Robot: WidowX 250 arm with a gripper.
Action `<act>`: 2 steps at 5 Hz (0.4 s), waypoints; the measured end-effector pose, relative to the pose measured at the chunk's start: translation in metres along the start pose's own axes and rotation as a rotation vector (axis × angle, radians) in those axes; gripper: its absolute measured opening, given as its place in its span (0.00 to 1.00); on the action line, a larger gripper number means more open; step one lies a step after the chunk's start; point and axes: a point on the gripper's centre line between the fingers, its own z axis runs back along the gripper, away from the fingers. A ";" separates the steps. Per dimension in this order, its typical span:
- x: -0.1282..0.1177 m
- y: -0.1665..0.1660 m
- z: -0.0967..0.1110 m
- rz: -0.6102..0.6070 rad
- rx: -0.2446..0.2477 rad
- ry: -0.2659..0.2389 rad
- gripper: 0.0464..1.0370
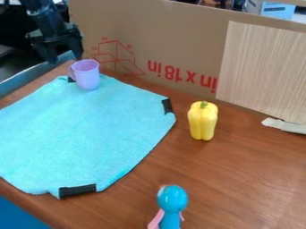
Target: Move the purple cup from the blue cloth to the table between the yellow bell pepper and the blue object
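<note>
- Keep wrist and arm (pixel 44 12) clear of the upright cardboard (pixel 179 42) behind the brown desk (pixel 242 179); note print upside down, wood-grain panel (pixel 260 69) leaning in front.
- Avoid dragging the turquoise cloth (pixel 90 134); lift straight up before any sideways travel, since soft fabric probably bunches. Cut off at the left edge.
- Lower the pincer (pixel 63 48) slowly; looks open, nothing seen between the tips. Sits at upper left near the mug, not touching. Hard to judge exact gap or height, black parts against dark background.
- Find the purple mug (pixel 88 75) upright on the cloth's far corner. Straddle rim or body squarely, mind the handle on the pincer's side, squeeze lightly to prevent tipping. Can't see inside bottom.
- Leave the yellow pepper (pixel 202 120) alone, upright on bare wood, well apart from mug.
- Can't make out the whole blue-headed toy (pixel 172 199), cut off by the bottom edge.
- Watch black tape (pixel 78 191) at cloth edges; partly hidden behind mug at the far corner.
</note>
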 end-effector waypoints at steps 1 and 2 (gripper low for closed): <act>0.006 -0.006 -0.013 0.004 0.014 0.012 0.96; 0.002 -0.008 -0.029 0.012 0.031 0.047 0.96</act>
